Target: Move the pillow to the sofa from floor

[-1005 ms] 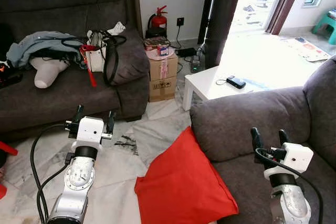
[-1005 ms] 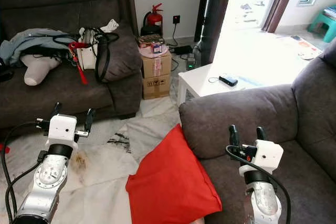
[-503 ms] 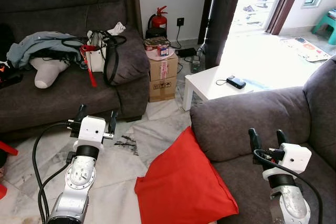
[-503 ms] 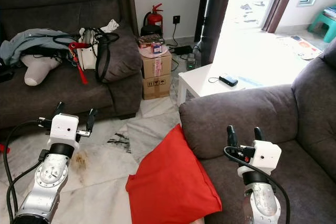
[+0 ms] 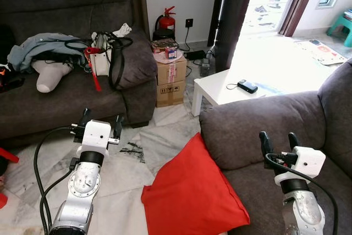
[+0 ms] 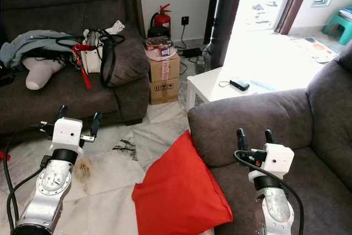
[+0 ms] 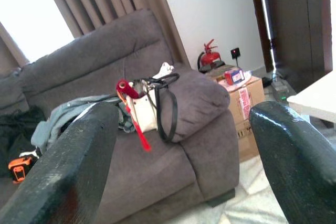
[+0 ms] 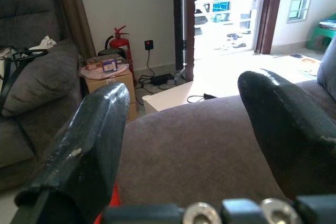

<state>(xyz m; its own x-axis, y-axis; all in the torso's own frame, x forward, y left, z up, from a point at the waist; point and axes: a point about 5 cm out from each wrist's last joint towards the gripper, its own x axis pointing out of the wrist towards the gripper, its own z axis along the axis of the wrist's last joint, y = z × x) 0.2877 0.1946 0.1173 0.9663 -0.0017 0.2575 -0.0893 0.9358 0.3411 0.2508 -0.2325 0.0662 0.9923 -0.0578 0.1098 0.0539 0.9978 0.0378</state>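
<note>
Left eye view: the square red fabric pillow lies at lower centre on the marble floor, leaning against the grey upholstered sofa at right, one corner pointing up the frame so its long diagonal runs lower left to upper right; both grippers hover apart from it, so each should descend onto opposite edges. Right eye view: left gripper and right gripper stand spread, empty. Wrist views: the fingers are parted, holding nothing.
</note>
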